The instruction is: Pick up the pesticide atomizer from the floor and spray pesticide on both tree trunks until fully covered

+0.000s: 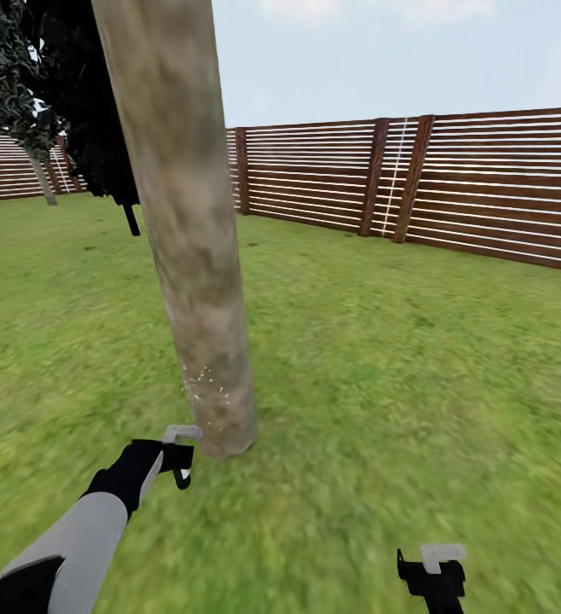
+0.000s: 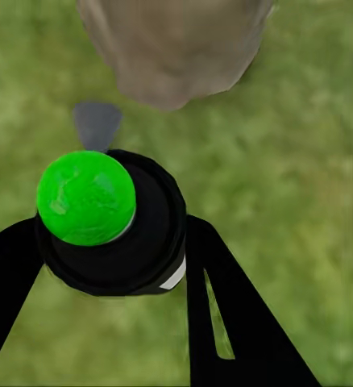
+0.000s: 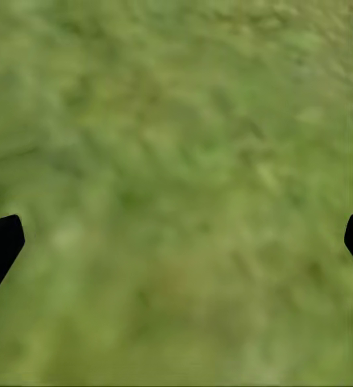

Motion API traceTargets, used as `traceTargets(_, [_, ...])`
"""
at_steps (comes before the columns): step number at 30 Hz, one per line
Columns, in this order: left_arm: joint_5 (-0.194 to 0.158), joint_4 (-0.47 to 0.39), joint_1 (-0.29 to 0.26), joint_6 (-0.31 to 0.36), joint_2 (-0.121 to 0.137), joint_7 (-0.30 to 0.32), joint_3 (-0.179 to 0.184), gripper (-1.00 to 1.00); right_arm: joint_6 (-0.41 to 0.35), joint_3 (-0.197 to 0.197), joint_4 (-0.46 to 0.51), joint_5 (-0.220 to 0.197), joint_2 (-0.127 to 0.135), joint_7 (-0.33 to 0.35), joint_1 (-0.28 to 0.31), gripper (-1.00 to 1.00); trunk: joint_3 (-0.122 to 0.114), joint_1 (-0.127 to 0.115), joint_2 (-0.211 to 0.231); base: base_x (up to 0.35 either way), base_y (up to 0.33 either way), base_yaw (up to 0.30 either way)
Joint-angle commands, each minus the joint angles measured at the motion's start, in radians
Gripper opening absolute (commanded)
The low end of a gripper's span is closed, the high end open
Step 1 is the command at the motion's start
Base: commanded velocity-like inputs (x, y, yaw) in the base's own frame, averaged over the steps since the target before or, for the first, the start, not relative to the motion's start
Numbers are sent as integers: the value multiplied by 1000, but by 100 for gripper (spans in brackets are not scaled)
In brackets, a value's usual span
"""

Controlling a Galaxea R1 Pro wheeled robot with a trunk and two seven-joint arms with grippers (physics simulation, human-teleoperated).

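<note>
A thick, mottled grey-brown tree trunk [image 1: 191,256] leans across the head view, with pale specks low on its bark. Its base [image 2: 176,48] lies just ahead of the left wrist camera. My left gripper [image 1: 178,465] hovers over the grass right beside that base. This left gripper [image 2: 112,266] is shut on the pesticide atomizer [image 2: 112,250], a black body with a round bright green cap [image 2: 86,197] and a grey nozzle [image 2: 96,122] pointing toward the trunk. My right gripper [image 1: 434,580] hangs low at the right; its fingertips stand wide apart over bare grass [image 3: 176,185], open and holding nothing.
A second pale trunk [image 1: 42,183] under a blocky green canopy stands far left by the fence. A near-black conifer [image 1: 93,128] rises behind the near trunk. The reddish-brown slat fence [image 1: 485,188] bounds the lawn [image 1: 383,358] at the back and right.
</note>
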State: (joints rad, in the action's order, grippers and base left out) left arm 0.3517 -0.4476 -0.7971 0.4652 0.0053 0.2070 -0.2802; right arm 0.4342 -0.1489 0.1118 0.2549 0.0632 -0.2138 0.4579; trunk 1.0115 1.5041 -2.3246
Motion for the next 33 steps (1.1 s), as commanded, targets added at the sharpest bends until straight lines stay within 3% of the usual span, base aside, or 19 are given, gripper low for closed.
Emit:
traceTargets(1, [11,-3,-1,4,-1,8,-8,-100,3,-8,-1,11,0,-3,1,100,1,0,0,156,-238,0])
traceTargets(11, [13,-14,-1,6,2,9,-6,-100,3,-8,-2,11,0,-3,1,100,1,0,0,-51,-263,6])
traceTargets(15, [15,-14,-1,6,2,8,-6,-100,3,-8,-1,11,0,-3,1,100,1,0,0,-20,-273,230])
traceTargets(18, [15,-12,-1,8,19,8,-13,-100,3,-8,-1,11,0,-3,1,100,1,0,0,78,-276,275])
traceTargets(24, [16,-10,-1,8,29,8,-13,-100,3,-8,-1,11,0,-3,1,100,1,0,0,38,-276,252])
traceTargets(30, [15,-8,-1,8,41,4,-13,-100,3,-8,-1,11,0,-3,1,100,1,0,0,0,-276,36])
traceTargets(33, [11,0,-1,8,69,-72,-14,-100,3,-8,-1,10,0,-3,1,100,1,0,0,0,-276,0])
